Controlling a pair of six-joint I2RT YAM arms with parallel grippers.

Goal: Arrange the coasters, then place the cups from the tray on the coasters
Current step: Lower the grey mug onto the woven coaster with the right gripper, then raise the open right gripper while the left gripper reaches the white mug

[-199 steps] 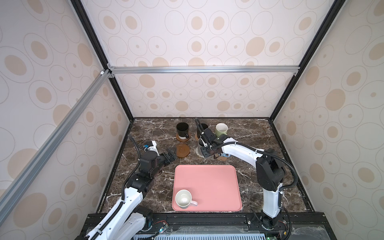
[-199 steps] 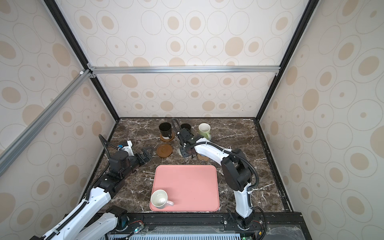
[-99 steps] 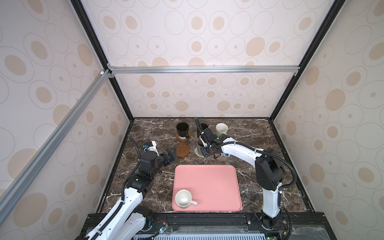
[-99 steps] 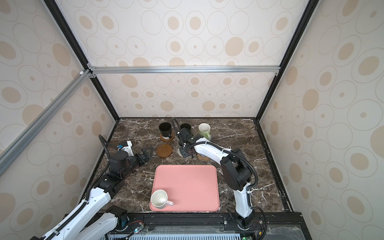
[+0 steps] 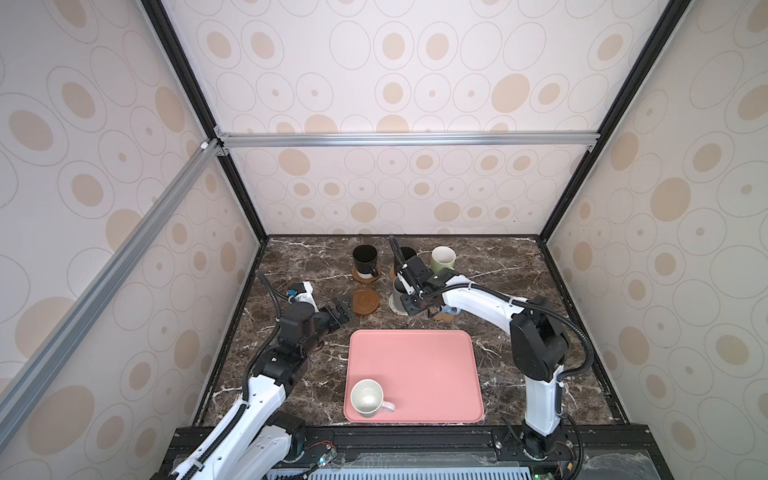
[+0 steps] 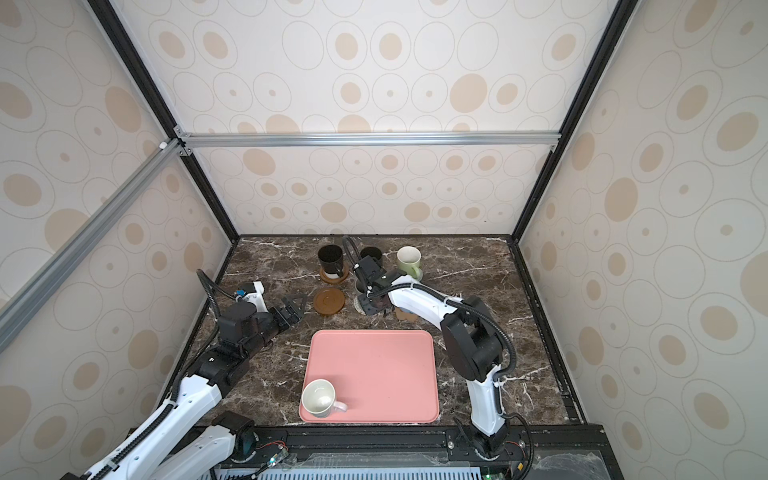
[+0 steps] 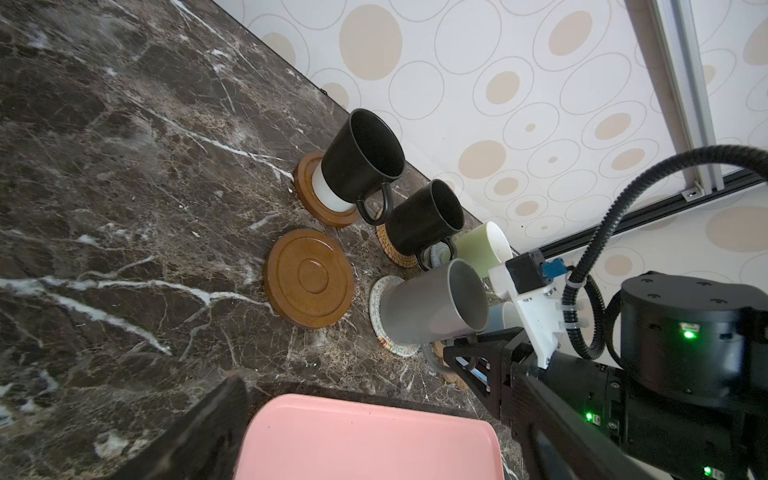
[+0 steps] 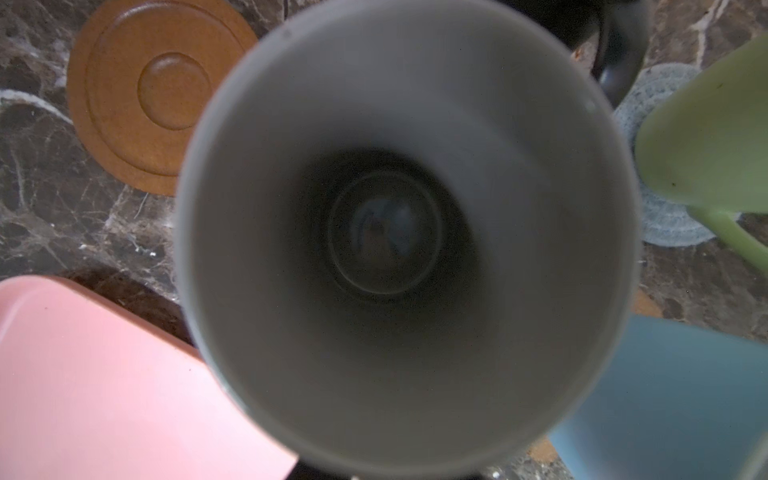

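A grey cup [image 7: 432,307] stands on the whitish coaster [image 7: 380,307]. My right gripper [image 5: 409,302] is right over it, at its handle side. The right wrist view looks straight down into this cup [image 8: 395,228], and the jaws are hidden. My left gripper [image 5: 340,309] hangs open and empty, left of the bare brown wooden coaster [image 5: 365,301]. A white cup [image 5: 367,397] sits in the near left corner of the pink tray [image 5: 415,365]. Two black cups [image 5: 365,259] [image 5: 405,253], a light green cup [image 5: 442,258] and a light blue cup [image 7: 500,320] stand on coasters.
The cups and coasters cluster at the back middle of the marble table [image 5: 519,291], close behind the tray. Patterned walls and black frame posts enclose the table on three sides. The right arm [image 5: 536,340] arches over the tray's right back corner.
The right gripper has shifted only slightly at the grey cup. The left arm and the other cups have not moved.
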